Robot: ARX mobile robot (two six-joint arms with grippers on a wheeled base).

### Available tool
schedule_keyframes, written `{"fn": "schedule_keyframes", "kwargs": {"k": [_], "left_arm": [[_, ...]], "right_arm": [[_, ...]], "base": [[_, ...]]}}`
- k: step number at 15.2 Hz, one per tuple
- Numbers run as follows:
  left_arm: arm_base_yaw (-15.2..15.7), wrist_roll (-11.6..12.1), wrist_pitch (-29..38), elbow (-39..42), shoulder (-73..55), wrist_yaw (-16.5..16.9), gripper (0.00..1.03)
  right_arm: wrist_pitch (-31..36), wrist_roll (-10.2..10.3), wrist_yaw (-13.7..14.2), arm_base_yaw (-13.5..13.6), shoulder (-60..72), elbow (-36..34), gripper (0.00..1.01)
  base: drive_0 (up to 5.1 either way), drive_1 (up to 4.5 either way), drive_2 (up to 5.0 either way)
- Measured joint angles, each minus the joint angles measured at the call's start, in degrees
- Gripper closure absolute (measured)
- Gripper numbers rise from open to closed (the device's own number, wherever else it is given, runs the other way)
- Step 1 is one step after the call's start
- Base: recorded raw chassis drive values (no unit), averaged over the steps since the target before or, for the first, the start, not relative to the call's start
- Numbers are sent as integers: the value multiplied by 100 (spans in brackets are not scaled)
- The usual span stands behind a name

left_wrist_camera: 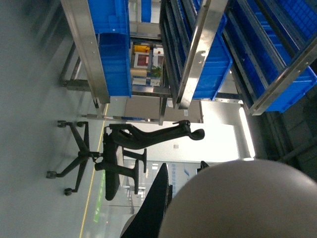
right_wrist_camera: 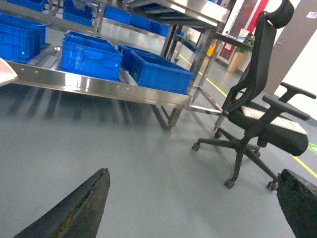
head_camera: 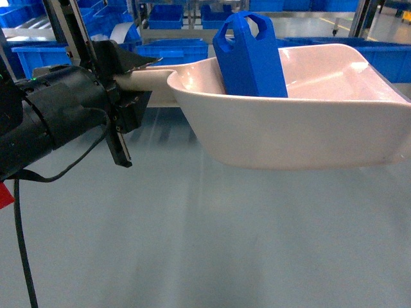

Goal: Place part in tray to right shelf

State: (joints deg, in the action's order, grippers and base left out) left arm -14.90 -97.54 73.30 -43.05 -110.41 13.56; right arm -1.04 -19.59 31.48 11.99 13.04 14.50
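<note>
The pale pinkish tray (head_camera: 289,122) hangs level in the air, close to the head camera. The bright-blue part (head_camera: 249,56) stands upright inside it, leaning on the back wall. My left gripper (head_camera: 138,82) is shut on the tray's long handle at the left. In the left wrist view the tray's pale body (left_wrist_camera: 242,203) fills the lower right beside one black finger (left_wrist_camera: 156,210). My right gripper (right_wrist_camera: 190,208) is open and empty, high over the grey floor. The right shelf's shiny steel front rail (right_wrist_camera: 99,85) lies ahead of it.
Large blue crates (right_wrist_camera: 91,55) sit on the rack behind the rail, and more blue crates (head_camera: 170,48) line the racks behind the tray. A black office chair (right_wrist_camera: 257,119) stands on the floor to the right of the rack. Steel rack uprights (left_wrist_camera: 198,54) rise nearby.
</note>
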Motion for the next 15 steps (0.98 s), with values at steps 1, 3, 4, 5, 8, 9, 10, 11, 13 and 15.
{"fn": "schedule_keyframes", "kwargs": {"k": [1,3,4,5,8,9,10,11,13,15], "left_arm": [[0,2,0,0,0,2,90],[2,2,0,0,0,0,90],[0,2,-2,0,0,0,90],[0,2,-20,0,0,2,90],[0,2,-15,7,0,-2,90],[0,4,-9,7,0,2,90],[0,2,-9,7,0,0,90],[0,2,-7,7,0,0,90],[0,2,-4,7,0,0,90],[0,2,7,9,2,2,90]], "right_arm": [[7,0,2,0,-2,0,3],[-2,0,2,0,-2,0,3],[2,0,2,0,-2,0,3],[-26,0,2,0,-2,-4,3],[-13,0,2,0,-2,-4,3],[-15,0,2,0,-2,-4,3],[-7,0,2,0,-2,-4,3],[-7,0,2,0,-2,-4,3],[-7,0,2,0,-2,-4,3],[0,0,2,0,-2,-2,3]], "base": [[0,0,0],[0,0,0],[0,0,0],[0,0,0],[0,0,0],[0,0,0],[0,0,0],[0,0,0],[3,210,-204],[4,412,-405]]}}
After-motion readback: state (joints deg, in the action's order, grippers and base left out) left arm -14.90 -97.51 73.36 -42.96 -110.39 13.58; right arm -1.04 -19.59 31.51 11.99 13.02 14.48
